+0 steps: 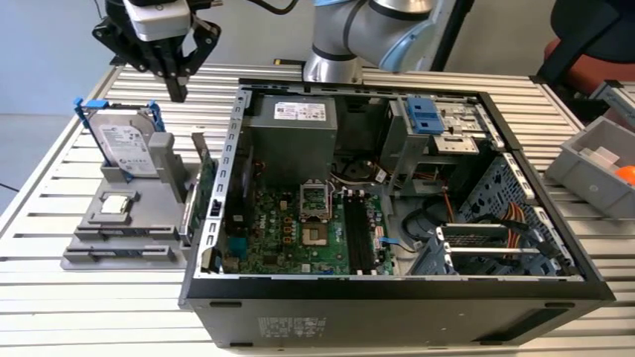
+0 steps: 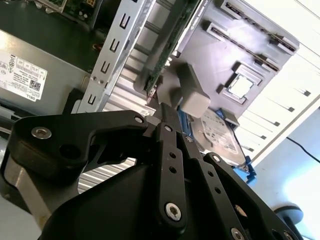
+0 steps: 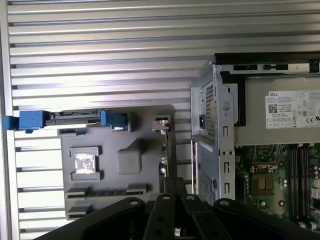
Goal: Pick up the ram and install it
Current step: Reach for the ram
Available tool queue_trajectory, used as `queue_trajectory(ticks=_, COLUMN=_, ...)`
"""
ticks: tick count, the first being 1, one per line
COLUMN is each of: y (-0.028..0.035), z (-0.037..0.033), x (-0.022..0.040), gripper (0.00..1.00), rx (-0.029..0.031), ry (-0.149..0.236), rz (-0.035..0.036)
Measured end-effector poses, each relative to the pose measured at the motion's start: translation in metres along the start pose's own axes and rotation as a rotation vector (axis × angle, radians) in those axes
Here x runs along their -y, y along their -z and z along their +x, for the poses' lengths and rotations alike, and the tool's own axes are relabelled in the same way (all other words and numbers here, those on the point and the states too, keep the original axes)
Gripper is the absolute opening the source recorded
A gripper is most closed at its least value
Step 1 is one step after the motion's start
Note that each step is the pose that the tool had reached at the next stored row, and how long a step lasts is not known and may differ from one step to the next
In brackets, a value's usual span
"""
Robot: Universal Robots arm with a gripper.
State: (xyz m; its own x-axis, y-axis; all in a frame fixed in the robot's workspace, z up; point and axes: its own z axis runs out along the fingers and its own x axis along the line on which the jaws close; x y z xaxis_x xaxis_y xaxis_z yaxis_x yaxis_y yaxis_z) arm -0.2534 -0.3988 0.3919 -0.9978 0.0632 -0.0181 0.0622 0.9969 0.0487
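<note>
Exterior view. The hand [image 1: 178, 95] hangs above the back of the grey holder [image 1: 149, 216], its fingers together with nothing between them. It sits close over the standing hard drive [image 1: 129, 145] and not far from the green card [image 1: 207, 195] on edge. The ram [image 1: 129, 253] I take to be the thin dark strip in the holder's front slot, seen edge-on. Its colour is unclear, and it is well apart from the hand. The holder rests on the slatted surface [image 1: 59, 312] beside the open case [image 1: 397, 320].

Risk: with the fingers together, a descent would push the stick rather than straddle it.

Second wrist view. The fingertips point down between the green card and the hard drive. A drift to either side could knock one of them over.

First wrist view. The holder lies just beside the case wall, and the strips in its slots are narrow targets. A skewed pinch could tilt the stick. A tilted stick would probably jam at the memory slots [image 1: 355, 230], which sit deep in the case among cables. Pressing it down out of line could bend it or leave it unlatched.
</note>
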Motion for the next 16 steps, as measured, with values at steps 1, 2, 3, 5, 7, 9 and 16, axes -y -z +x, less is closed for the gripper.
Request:
queue_trajectory(ticks=1, y=0.0, z=0.0015, x=0.0001, gripper=0.0, rx=0.0, ry=0.0, rz=-0.0001)
queue_trajectory(ticks=2, y=0.0, z=0.0029, x=0.0002, gripper=0.0, rx=0.0, ry=0.0, rz=-0.0001)
queue_trajectory(ticks=3, y=0.0, z=0.0045, x=0.0003, gripper=0.0, rx=0.0, ry=0.0, rz=-0.0001)
queue_trajectory(ticks=5, y=0.0001, z=0.0075, x=0.0005, gripper=0.0, rx=-0.0001, ry=0.0, rz=0.0)
queue_trajectory(ticks=7, y=0.0002, z=0.0105, x=0.0006, gripper=0.0, rx=-0.0002, ry=0.0, rz=0.0)
queue_trajectory(ticks=9, y=0.0002, z=0.0132, x=0.0008, gripper=0.0, rx=-0.0002, ry=0.0, rz=0.0)
queue_trajectory(ticks=16, y=0.0003, z=0.0229, x=0.0014, gripper=0.0, rx=-0.0003, ry=0.0, rz=0.0)
